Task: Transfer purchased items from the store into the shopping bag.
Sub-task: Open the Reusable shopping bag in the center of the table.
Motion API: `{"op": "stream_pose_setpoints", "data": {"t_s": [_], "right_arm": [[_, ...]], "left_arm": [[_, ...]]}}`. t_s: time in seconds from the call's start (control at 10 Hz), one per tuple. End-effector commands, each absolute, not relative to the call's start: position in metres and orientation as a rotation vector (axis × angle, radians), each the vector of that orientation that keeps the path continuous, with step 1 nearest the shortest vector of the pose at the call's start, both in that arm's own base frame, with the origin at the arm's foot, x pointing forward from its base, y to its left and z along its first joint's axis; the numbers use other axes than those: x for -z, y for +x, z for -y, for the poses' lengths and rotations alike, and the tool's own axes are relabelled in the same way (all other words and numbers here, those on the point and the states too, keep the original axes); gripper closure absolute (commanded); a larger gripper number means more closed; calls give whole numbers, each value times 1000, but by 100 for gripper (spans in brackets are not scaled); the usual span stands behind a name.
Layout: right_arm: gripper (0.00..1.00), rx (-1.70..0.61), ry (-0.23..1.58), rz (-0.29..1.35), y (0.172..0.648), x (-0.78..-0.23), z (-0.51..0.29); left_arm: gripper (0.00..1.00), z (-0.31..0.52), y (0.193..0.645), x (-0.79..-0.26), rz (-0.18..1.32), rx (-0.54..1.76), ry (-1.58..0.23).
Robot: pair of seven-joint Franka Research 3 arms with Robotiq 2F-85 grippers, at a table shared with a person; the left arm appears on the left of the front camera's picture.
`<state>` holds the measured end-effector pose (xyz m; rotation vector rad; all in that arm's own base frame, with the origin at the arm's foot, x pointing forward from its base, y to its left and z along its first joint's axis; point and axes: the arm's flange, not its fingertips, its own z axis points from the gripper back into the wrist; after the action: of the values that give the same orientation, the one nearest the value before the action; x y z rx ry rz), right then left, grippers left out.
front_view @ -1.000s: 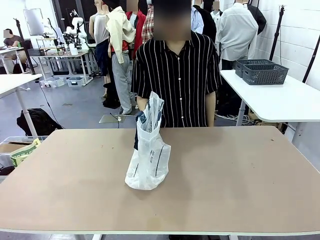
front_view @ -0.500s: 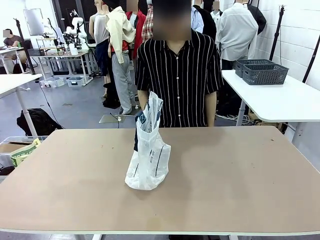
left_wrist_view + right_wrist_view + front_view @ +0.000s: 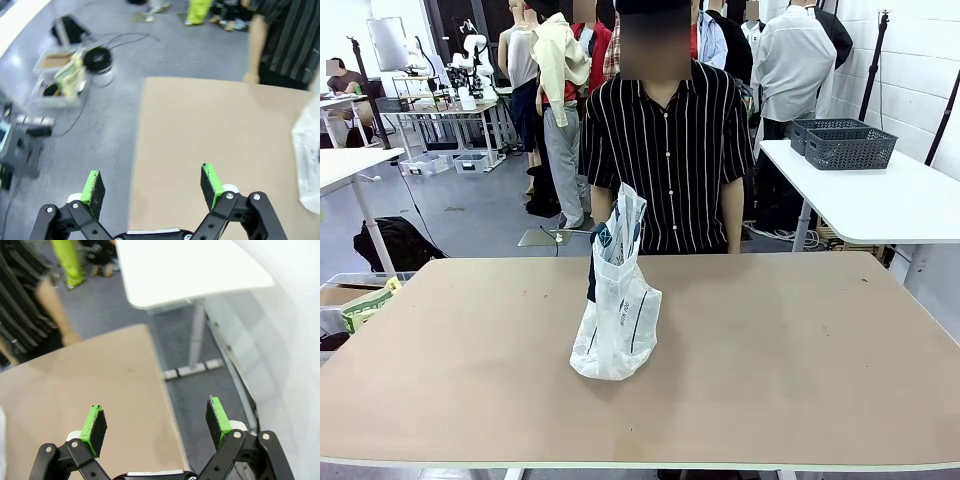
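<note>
Left of centre on the table (image 3: 800,340), the shopping bag (image 3: 617,322) stands upright, mouth up. It lies to the right of the left gripper (image 3: 152,186) — probably the nearer one. Both that and the right gripper (image 3: 156,422) hang spread wide, empty.

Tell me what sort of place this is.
Probably a lab or workshop staged as a shop checkout, not a real store: a plastic shopping bag stands on a work table, grey lattice baskets sit on a white side table, and cables and a storage box lie on the grey floor.
</note>
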<state>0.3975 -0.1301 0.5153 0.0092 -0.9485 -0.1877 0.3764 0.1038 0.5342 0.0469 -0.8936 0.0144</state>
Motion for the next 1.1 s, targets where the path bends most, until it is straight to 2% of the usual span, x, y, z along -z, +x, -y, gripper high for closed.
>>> {"op": "stream_pose_setpoints", "data": {"t_s": [0.0, 0.2, 0.3, 0.4, 0.5, 0.7, 1.0], "right_arm": [[0, 53, 166, 929, 420, -551, 57], [0, -83, 231, 826, 430, -556, -37], [0, -139, 262, 793, 430, -553, -65], [0, -193, 240, 786, 427, -548, -73], [0, -112, 236, 842, 417, -559, -73], [0, -112, 236, 842, 417, -559, -73], [0, -200, 275, 753, 430, -566, -134]], "left_arm": [[0, -43, 409, -551, 949, 198, -86], [0, 25, 422, -569, 1008, 368, -233], [0, 42, 427, -570, 1008, 379, -308], [0, 47, 430, -568, 964, 387, -291], [0, 67, 407, -578, 1000, 349, -197], [0, 67, 407, -578, 1000, 349, -197], [0, 119, 449, -578, 937, 465, -321]]}}
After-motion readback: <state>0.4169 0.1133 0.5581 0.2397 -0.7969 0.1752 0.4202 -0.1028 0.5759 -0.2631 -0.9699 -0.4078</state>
